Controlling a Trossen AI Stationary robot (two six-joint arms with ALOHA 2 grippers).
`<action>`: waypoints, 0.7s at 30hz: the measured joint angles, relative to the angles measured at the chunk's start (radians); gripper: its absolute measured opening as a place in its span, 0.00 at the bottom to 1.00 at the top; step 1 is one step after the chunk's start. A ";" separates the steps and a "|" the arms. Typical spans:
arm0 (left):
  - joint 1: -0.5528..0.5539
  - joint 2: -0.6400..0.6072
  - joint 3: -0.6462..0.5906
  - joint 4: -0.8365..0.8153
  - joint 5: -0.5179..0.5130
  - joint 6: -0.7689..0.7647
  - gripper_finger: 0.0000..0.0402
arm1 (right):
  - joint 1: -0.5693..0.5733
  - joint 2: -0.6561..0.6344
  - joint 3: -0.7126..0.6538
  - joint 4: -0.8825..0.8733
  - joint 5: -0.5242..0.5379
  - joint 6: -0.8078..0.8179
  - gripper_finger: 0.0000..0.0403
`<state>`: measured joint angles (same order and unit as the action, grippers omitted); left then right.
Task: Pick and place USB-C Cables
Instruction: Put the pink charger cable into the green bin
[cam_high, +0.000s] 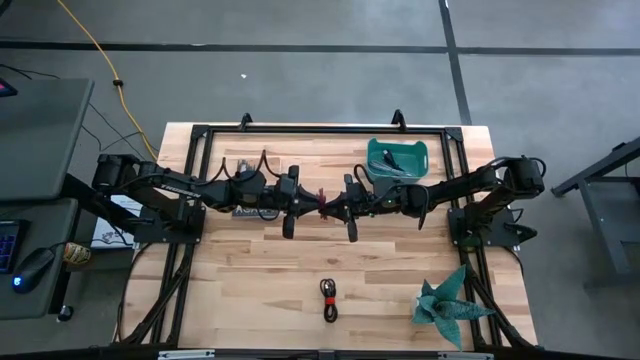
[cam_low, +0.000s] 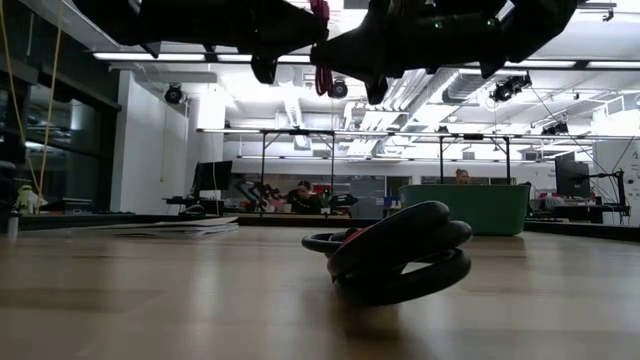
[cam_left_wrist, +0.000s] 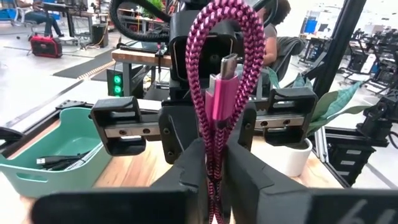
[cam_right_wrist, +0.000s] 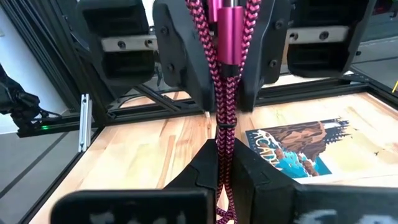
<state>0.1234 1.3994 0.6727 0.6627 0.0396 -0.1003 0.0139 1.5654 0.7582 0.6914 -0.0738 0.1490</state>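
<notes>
Cables come first: nearest the front edge of the table (cam_high: 250, 290), at about 6 o'clock from the table's middle, lies a red-and-black cable (cam_high: 328, 299), folded into a short bundle and well apart from both arms. In the low view it shows as a dark coil (cam_low: 400, 255) resting flat on the wood. At about 4 o'clock, near the front right corner, stands a green plant (cam_high: 450, 303).

Above the table's middle the two tools meet tip to tip. The left tool (cam_high: 312, 200) reaches in from 9 o'clock and the right tool (cam_high: 335, 203) from 3 o'clock, and the magenta-pink cable (cam_high: 322, 197) is held between them, off the table. In the left wrist view this braided cable (cam_left_wrist: 214, 93) rises as a folded loop with its silver plug at the fold, and the left tool's fingers (cam_left_wrist: 186, 174) are starting to open around its strands. In the right wrist view the same cable (cam_right_wrist: 222, 81) runs down into the right tool's fingers (cam_right_wrist: 245, 165), which are pinched closed on it. Both tools are on the one cable at once.

Just past the left arm, at about 10 o'clock, a printed card (cam_right_wrist: 305, 146) lies flat on the wood. Farther back, at about 1 o'clock, sits a green bin (cam_high: 397, 160) with a dark cable (cam_left_wrist: 59, 163) inside
</notes>
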 joint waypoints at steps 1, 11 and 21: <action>0.000 0.000 0.000 0.002 0.000 0.000 0.12 | 0.000 0.000 0.000 -0.002 0.000 0.000 0.01; -0.010 -0.001 0.000 -0.001 -0.002 -0.027 0.43 | 0.000 0.000 -0.001 -0.003 0.000 0.000 0.01; -0.003 -0.092 0.000 -0.114 -0.047 -0.037 0.54 | 0.000 -0.037 -0.001 -0.053 0.000 0.016 0.01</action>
<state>0.1202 1.3074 0.6727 0.5491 -0.0074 -0.1377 0.0143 1.5284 0.7570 0.6382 -0.0739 0.1646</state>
